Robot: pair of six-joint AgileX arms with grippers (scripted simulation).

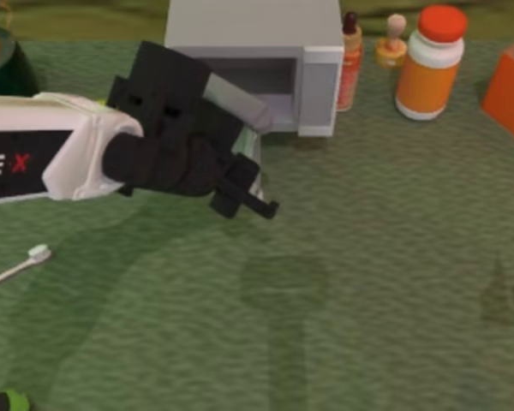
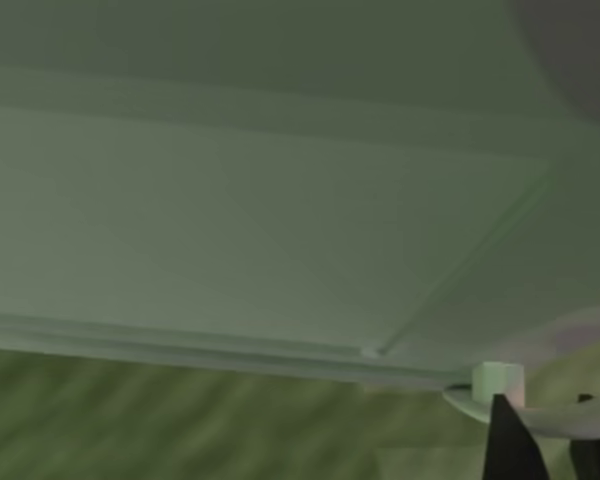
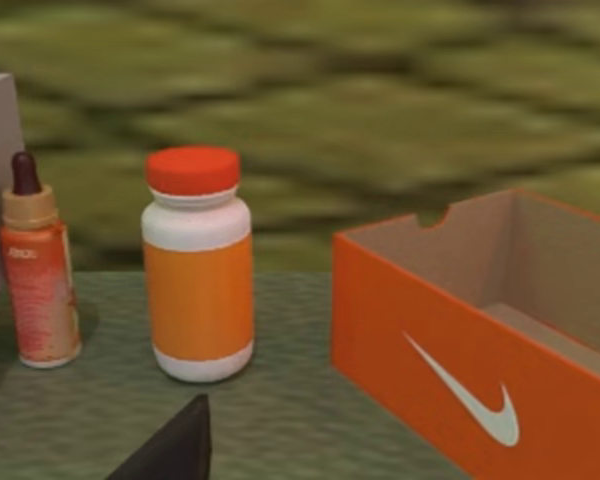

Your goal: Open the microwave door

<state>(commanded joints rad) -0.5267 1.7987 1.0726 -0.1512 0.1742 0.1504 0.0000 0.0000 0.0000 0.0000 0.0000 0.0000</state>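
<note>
At the twelve o'clock edge of the green surface [image 1: 368,257] stands the microwave [image 1: 265,34], its cavity exposed and its control panel strip facing forward on its right. The microwave door [image 1: 244,107] is swung outward on its left hinge, angling toward five o'clock from the cavity, and much of it is hidden beneath the left arm. The left tool [image 1: 248,201] sits just in front of the microwave, at about eleven o'clock of the surface's centre, with its dark fingers [image 1: 261,206] pointing toward three o'clock next to the door's free edge. Whether those fingers are spread or pinched on the door I cannot tell. The left wrist view is filled by the door's pale panel [image 2: 260,230], very close, with dark fingertips [image 2: 510,445] at the frame's edge.

To the microwave's three o'clock stand a dropper bottle [image 1: 351,60], a small wooden peg figure [image 1: 392,41], an orange pill bottle [image 1: 430,62] with a red cap, and an orange box [image 1: 510,86]. A toothbrush [image 1: 17,267] lies near nine o'clock. The right arm is out of the top view; only a dark sliver of it [image 3: 170,450] shows in its wrist view.
</note>
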